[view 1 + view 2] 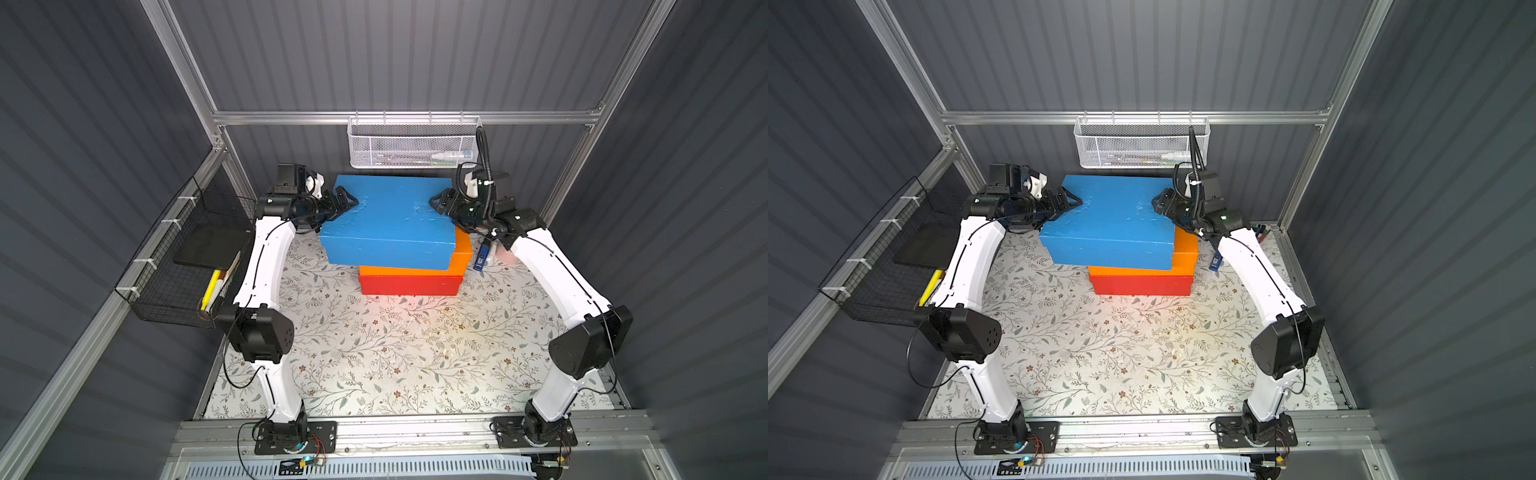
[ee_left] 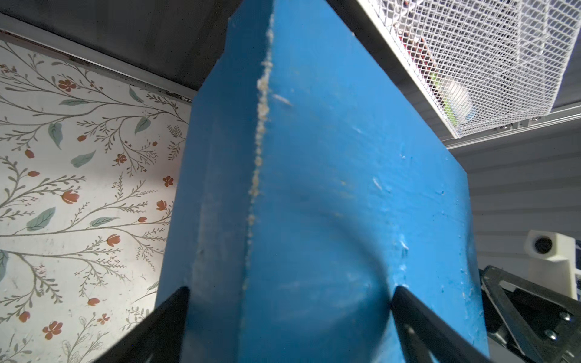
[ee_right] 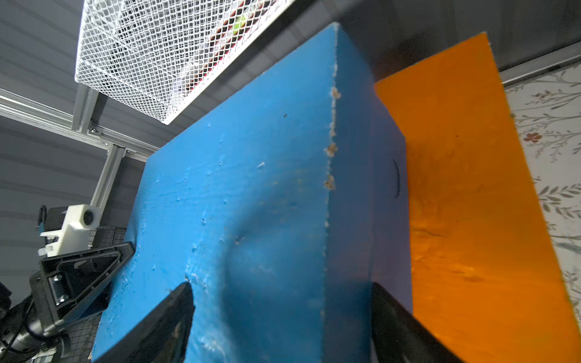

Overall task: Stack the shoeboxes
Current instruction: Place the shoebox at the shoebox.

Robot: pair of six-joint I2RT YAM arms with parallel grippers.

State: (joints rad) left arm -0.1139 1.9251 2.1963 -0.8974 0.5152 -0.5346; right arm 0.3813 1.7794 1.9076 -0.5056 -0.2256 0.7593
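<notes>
The blue shoebox (image 1: 388, 218) is gripped at both short ends: the left tool (image 1: 345, 204) is clamped on its left end, one jaw on the lid and one below, and the right tool (image 1: 438, 204) is clamped likewise on its right end. In the left wrist view the lid is seen dented between the black fingers (image 2: 405, 301); the same is seen in the right wrist view (image 3: 176, 301). The blue shoebox is held above the orange shoebox (image 1: 459, 257), offset to the left and turned slightly askew. The orange shoebox is stacked on the red shoebox (image 1: 409, 284), which rests on the floral counter (image 1: 395, 353). A white mesh basket (image 1: 413, 143) is hung on the back wall.
</notes>
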